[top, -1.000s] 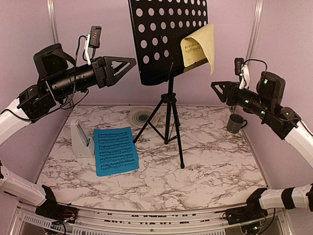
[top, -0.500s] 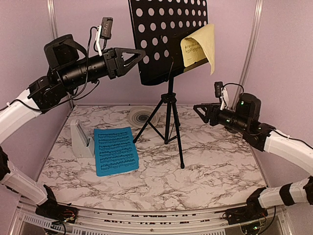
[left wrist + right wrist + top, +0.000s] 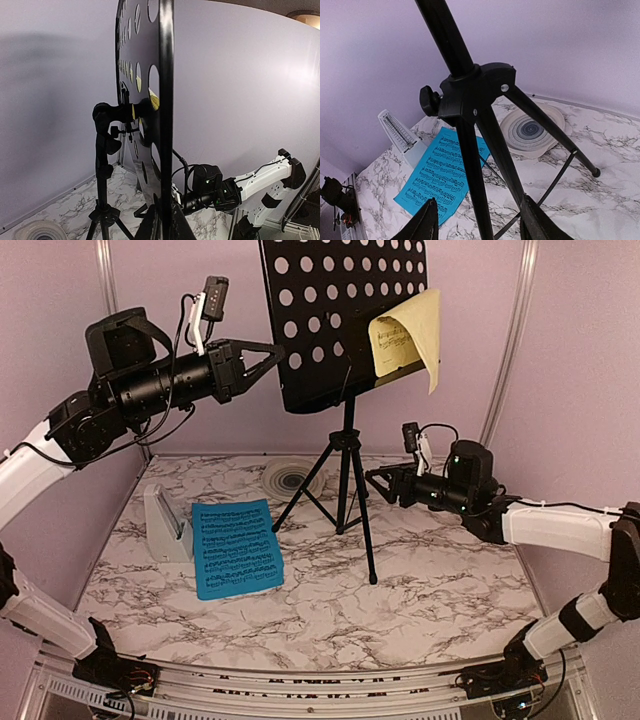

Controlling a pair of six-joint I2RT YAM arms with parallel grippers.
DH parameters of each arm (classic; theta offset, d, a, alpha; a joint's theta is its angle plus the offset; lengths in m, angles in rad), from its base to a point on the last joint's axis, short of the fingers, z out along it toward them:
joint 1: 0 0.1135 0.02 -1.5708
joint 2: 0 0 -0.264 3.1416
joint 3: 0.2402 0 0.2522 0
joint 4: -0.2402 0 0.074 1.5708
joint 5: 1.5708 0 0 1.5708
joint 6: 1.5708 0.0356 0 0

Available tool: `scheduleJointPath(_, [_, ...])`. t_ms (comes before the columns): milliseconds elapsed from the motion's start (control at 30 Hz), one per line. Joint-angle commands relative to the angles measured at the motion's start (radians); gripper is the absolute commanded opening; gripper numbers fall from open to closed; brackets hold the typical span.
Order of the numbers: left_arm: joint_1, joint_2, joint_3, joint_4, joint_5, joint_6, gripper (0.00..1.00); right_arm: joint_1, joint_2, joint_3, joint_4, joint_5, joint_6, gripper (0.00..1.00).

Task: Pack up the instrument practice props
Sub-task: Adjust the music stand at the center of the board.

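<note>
The music stand (image 3: pixel 345 320) rises at centre frame. The left gripper (image 3: pixel 278 348) seems clamped on its panel's left edge; the right gripper (image 3: pixel 372 481), jaws apart, is just short of a tripod leg. Lower left lie blue page (image 3: pixel 236 548) and metronome (image 3: pixel 163 525).

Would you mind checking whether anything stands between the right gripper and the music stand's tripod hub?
Nothing visible does. The right gripper sits open beside the music stand, and its wrist view shows the tripod hub ahead with only air between; one leg runs down beyond the fingers.
</note>
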State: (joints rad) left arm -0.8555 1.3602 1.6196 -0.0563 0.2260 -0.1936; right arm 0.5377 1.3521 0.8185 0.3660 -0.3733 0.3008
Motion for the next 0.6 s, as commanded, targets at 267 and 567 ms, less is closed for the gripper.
scheduleJointPath(267, [0.012,-0.01,0.037,-0.082,-0.152,0.034,0.1,0.083,0.13,0.004,0.139,0.051,-0.037,0.51])
scheduleJointPath(567, [0.079,0.023,0.069,-0.101,-0.232,0.044,0.09,0.113,0.135,-0.024,0.166,0.051,-0.035,0.43])
